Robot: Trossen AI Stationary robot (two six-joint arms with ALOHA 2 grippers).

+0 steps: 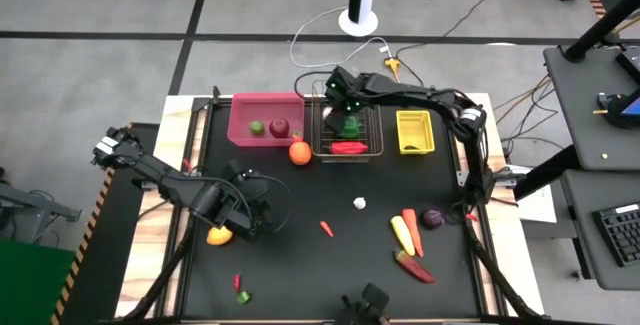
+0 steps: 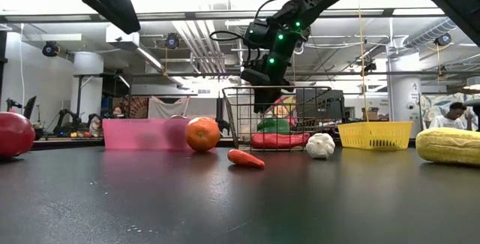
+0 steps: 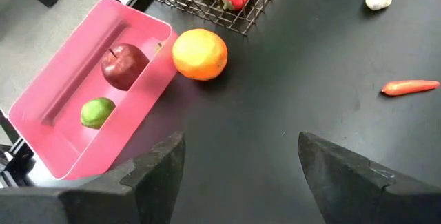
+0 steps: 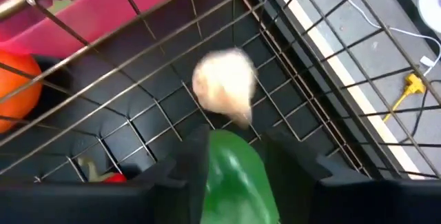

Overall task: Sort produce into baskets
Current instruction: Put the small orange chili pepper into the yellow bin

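My right gripper hangs open over the wire-mesh basket, its fingers pointing down into it. Just past the fingertips a whitish garlic shows blurred, touching neither finger. Under it in the basket lie a green pepper and a red one. The pink bin holds a lime and a red apple. An orange sits on the table against the bin's corner. My left gripper hovers open above the table's left part, with nothing between its fingers.
The yellow bin stands to the right of the wire basket. Loose on the table are another garlic, a small red chilli, a carrot, corn, a purple onion, a long chilli and a yellow-orange fruit.
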